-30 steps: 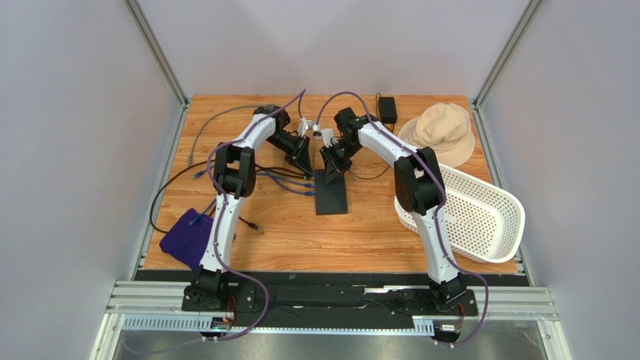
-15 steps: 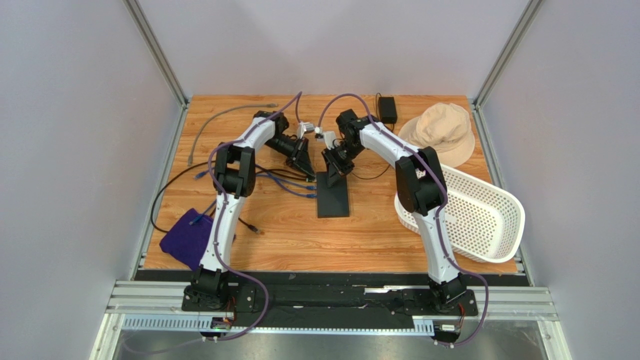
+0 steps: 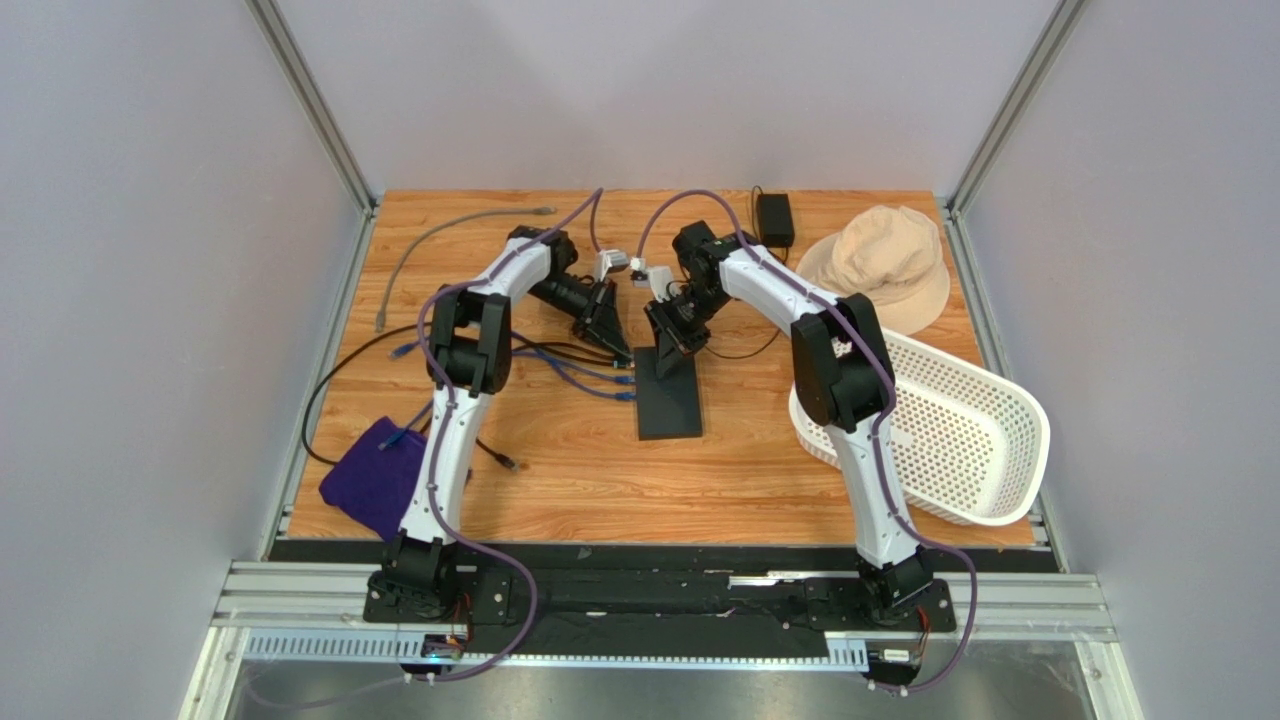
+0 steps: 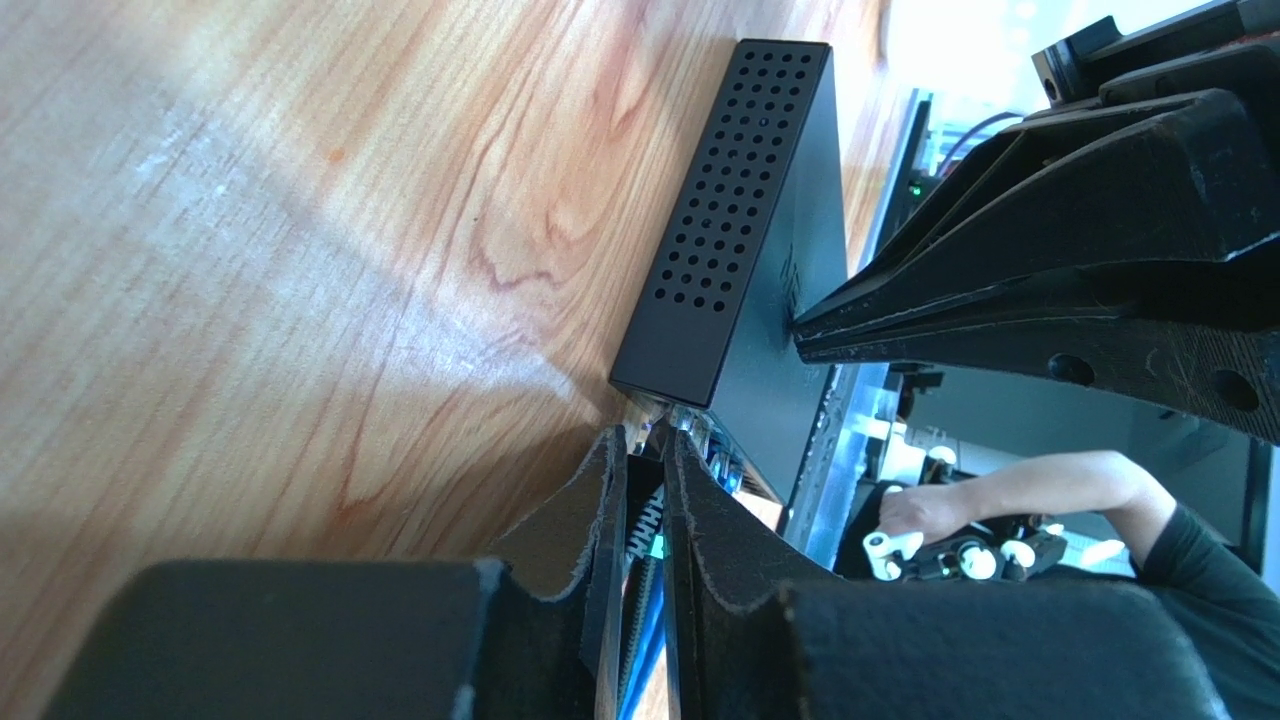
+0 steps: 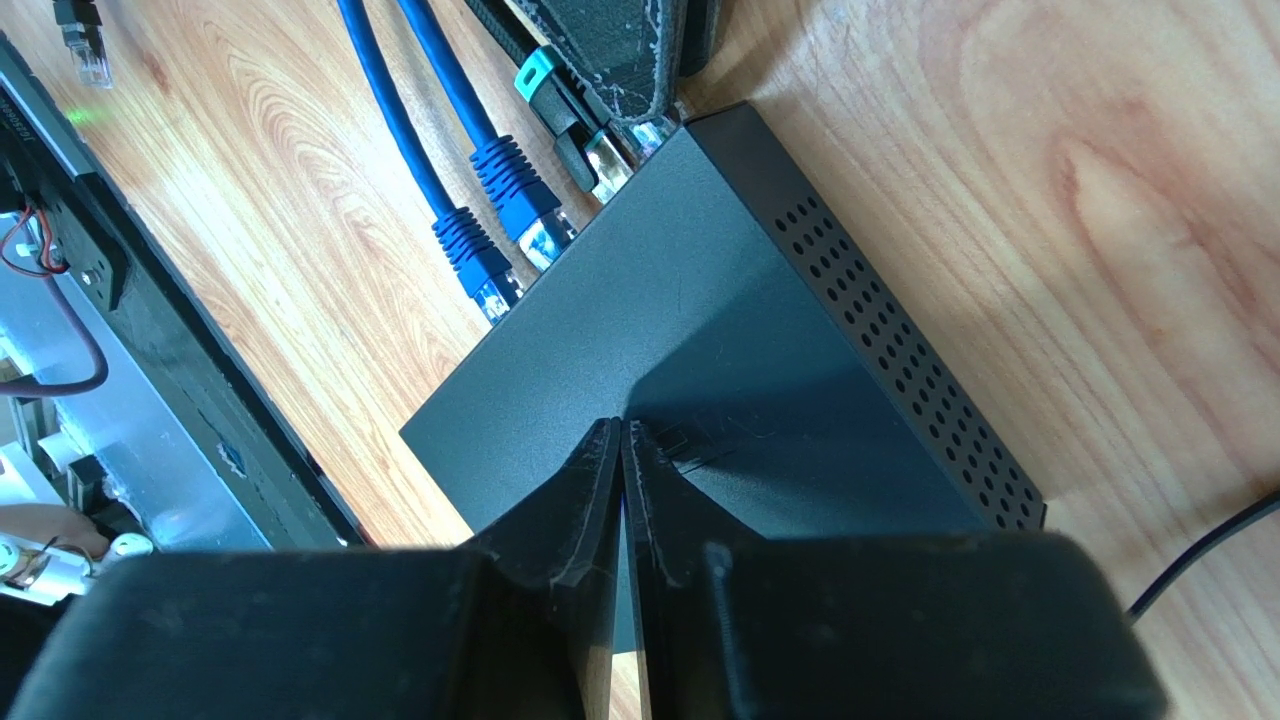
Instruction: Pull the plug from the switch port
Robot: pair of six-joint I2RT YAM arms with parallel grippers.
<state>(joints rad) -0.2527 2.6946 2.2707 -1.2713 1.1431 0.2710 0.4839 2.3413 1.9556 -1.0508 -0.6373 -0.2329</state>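
Centrally on the wooden table [image 4: 271,225] lies the switch [image 5: 706,345], its port side facing left. Furthest left, two blue cables [image 5: 451,158] end at that edge; whether they are seated is unclear. Just beyond them, the left gripper [image 4: 646,440] has its jaws narrowed to a thin slit on the plug [image 5: 583,138], a dark connector with a green boot at the far-left corner port. To the right, the right gripper [image 5: 624,432] is fully closed, holding nothing, with its tips pressed down on the switch's flat top.

The pull probably needs to go straight left along the port's axis, flat to the table, without twisting. If the latch tab is not squeezed, the plug will likely drag the box, so the downward press should be firm before any tug. A short, steady draw seems safer than a jerk, which could sweep into the blue cables.
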